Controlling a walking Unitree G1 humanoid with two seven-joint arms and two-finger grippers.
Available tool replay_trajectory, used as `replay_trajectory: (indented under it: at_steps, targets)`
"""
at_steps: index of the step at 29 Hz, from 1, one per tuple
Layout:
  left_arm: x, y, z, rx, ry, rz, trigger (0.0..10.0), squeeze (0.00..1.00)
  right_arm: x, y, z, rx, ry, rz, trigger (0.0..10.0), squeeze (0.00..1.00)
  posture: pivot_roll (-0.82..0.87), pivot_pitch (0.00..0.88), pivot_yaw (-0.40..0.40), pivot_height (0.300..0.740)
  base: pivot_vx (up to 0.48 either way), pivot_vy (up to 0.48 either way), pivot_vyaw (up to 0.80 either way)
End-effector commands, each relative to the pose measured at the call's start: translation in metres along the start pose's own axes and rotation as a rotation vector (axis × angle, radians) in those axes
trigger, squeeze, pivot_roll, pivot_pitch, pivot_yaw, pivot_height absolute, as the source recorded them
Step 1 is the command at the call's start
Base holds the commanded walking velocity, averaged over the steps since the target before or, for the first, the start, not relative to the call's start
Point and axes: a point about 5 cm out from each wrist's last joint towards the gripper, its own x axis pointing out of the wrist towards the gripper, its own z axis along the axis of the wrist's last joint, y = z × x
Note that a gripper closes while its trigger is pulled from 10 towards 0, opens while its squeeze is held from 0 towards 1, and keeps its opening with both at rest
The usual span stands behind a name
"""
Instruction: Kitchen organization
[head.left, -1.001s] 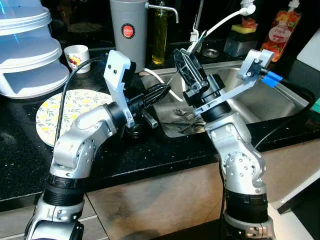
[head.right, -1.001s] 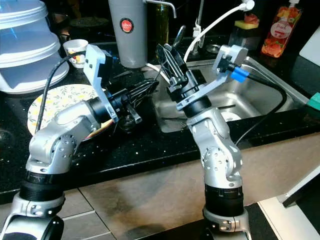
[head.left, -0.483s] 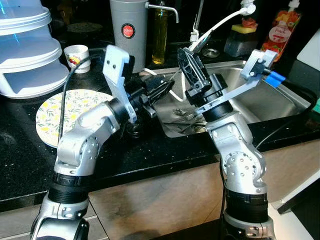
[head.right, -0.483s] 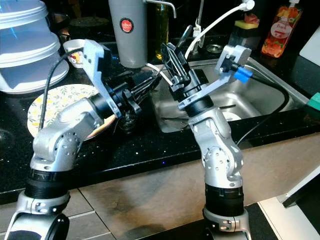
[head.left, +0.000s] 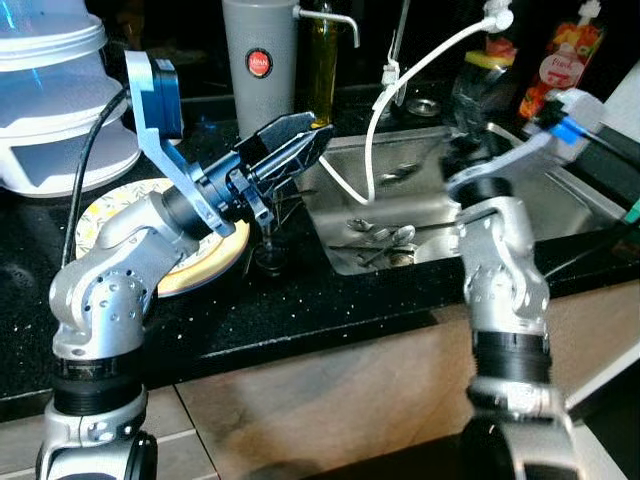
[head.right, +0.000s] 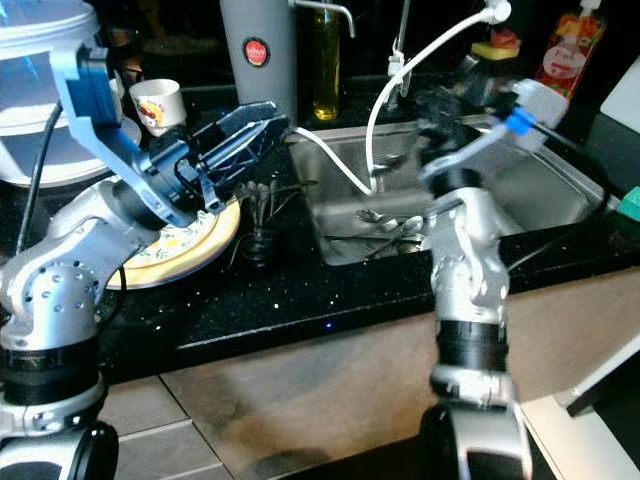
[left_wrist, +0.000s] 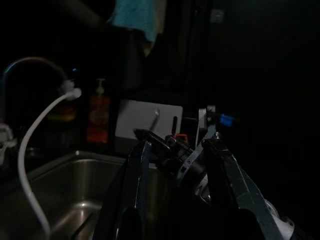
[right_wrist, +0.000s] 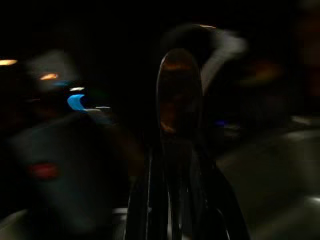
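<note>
Left gripper (head.left: 300, 150): fingers parted, empty, above the sink's (head.left: 560, 205) left edge.
Right gripper (right_wrist: 177, 150): seemingly clamped on a spoon (right_wrist: 179, 95); carry it level.

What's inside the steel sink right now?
In the stainless steel sink a pile of metal cutlery, spoons among it, lies near the front left corner, with the white hose hanging down above it. The right arm covers the basin's middle.
</note>
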Motion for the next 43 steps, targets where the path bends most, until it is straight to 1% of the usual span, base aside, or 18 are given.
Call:
replay_trajectory:
  at_steps: [1,5,6,11,12,13,15,17,19,20,22,23,24,26,30,33,37,43]
  targets:
    - [0.002,0.004,-0.003,0.005,0.005,0.035,10.0,0.0,0.003,-0.018,-0.013,-0.057,0.039,-0.074,10.0,1.0,0.07,0.0,0.007,0.74,0.0,0.0,0.0]
    - [0.001,0.007,-0.004,-0.005,0.007,0.069,10.0,0.0,0.008,-0.021,-0.012,-0.112,-0.001,-0.047,10.0,1.0,0.07,0.0,0.007,0.74,0.0,0.0,0.0]
    - [0.0,0.007,-0.003,-0.013,0.006,0.074,10.0,0.0,0.009,-0.013,-0.003,-0.131,-0.061,0.009,10.0,0.01,0.08,0.0,0.005,0.74,0.0,0.0,0.0]
    - [-0.001,0.01,-0.011,-0.026,0.023,0.119,10.0,0.0,0.0,0.018,0.021,-0.269,-0.202,0.246,10.0,0.0,0.07,0.0,0.008,0.74,0.0,0.0,0.0]
    - [0.0,0.01,-0.013,-0.018,0.032,0.129,10.0,0.0,-0.004,0.021,0.023,-0.309,-0.219,0.266,10.0,0.0,0.06,0.0,0.01,0.74,0.0,0.0,0.0]
    - [0.001,0.01,-0.018,0.005,0.052,0.148,10.0,0.0,-0.013,0.024,0.025,-0.431,-0.255,0.294,10.0,0.0,0.06,0.0,0.008,0.74,0.0,0.0,0.0]
    - [0.001,0.01,-0.019,0.017,0.059,0.156,10.0,0.0,-0.017,0.025,0.025,-0.489,-0.273,0.307,10.0,0.0,0.06,0.0,0.008,0.74,0.0,0.0,0.0]
    - [0.003,0.016,-0.024,0.101,0.091,0.246,10.0,0.0,-0.024,0.022,0.025,-0.505,-0.284,0.281,10.0,0.0,0.05,0.0,0.009,0.74,0.0,0.0,0.0]
    - [0.005,0.026,-0.029,0.232,0.122,0.404,10.0,0.0,-0.037,0.02,0.021,-0.444,-0.255,0.264,10.0,0.0,0.05,0.0,0.006,0.74,0.0,0.0,0.0]
    - [0.005,0.026,-0.029,0.232,0.122,0.404,10.0,0.0,-0.037,0.02,0.021,-0.444,-0.255,0.264,10.0,0.0,0.05,0.0,0.006,0.74,0.0,0.0,0.0]
    - [0.003,0.03,-0.031,0.437,0.144,0.534,10.0,0.0,-0.05,0.015,0.019,-0.266,-0.194,0.206,10.0,0.0,0.05,0.0,0.009,0.74,0.0,0.0,0.0]
    - [0.003,0.03,-0.031,0.437,0.144,0.534,10.0,0.0,-0.05,0.015,0.019,-0.266,-0.194,0.206,10.0,0.0,0.05,0.0,0.009,0.74,0.0,0.0,0.0]
    - [0.003,0.029,-0.03,0.494,0.137,0.569,10.0,0.0,-0.052,0.008,0.024,-0.265,-0.205,0.166,10.0,0.0,0.04,0.001,0.012,0.74,0.0,0.0,0.0]
    - [0.003,0.026,-0.032,0.538,0.135,0.582,10.0,0.0,-0.053,0.006,0.029,-0.339,-0.231,0.162,10.0,0.0,0.04,0.001,0.014,0.74,0.0,0.0,0.0]
    - [0.004,0.026,-0.036,0.531,0.121,0.62,10.0,0.0,-0.053,0.009,0.032,-0.366,-0.243,0.189,10.0,0.0,0.04,0.0,0.017,0.74,0.0,0.0,0.0]
    - [0.006,0.025,-0.039,0.528,0.106,0.652,10.0,0.0,-0.049,0.015,0.033,-0.282,-0.228,0.182,10.0,0.0,0.04,0.0,0.015,0.74,0.0,0.0,0.0]
    - [0.008,0.026,-0.039,0.533,0.086,0.669,10.0,0.0,-0.047,0.018,0.031,-0.236,-0.207,0.183,10.0,0.0,0.05,0.0,0.013,0.74,0.0,0.0,0.0]
    - [0.009,0.027,-0.039,0.546,0.082,0.679,10.0,0.0,-0.046,0.019,0.03,-0.236,-0.199,0.189,10.0,0.0,0.05,0.0,0.015,0.74,0.0,0.0,0.0]
